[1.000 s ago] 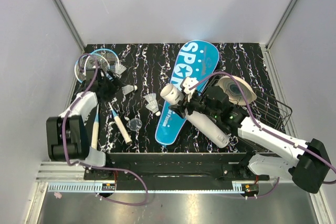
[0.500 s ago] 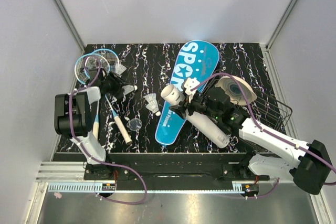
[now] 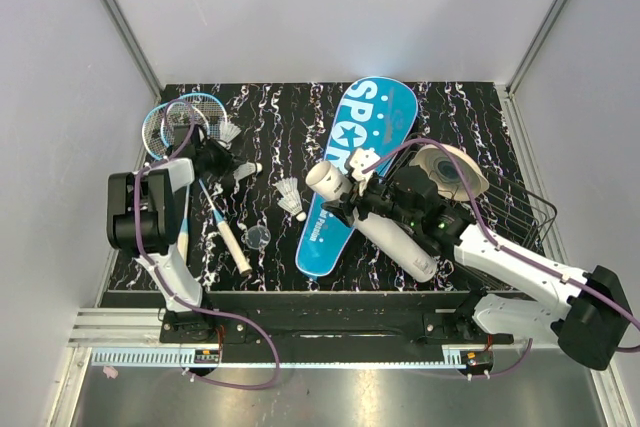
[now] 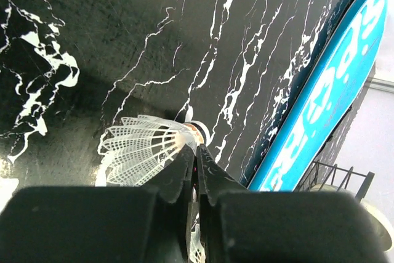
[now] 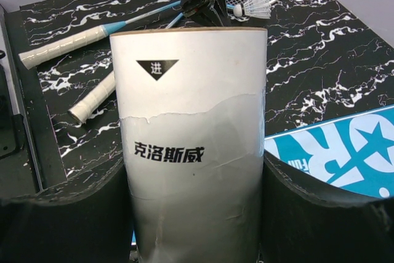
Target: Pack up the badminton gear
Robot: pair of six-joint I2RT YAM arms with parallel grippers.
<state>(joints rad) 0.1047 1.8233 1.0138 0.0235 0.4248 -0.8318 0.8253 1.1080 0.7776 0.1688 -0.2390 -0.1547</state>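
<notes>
Top external view: nearest, the right pincer (image 3: 355,197) was clamped on the white tube (image 3: 400,242) near its open end, the tube slanting over the lower part of the blue cover (image 3: 365,137) on the table (image 3: 280,122). Left of the cover lay a loose shuttlecock (image 3: 288,197). Farther back on the left, the left pincer (image 4: 197,152) was pressed together on the feather skirt of another shuttlecock (image 4: 141,146), just beside the rackets (image 3: 205,112).

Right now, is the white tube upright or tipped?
Tipped: top view shows the tube lying slanted, clamped in the right tool.
</notes>
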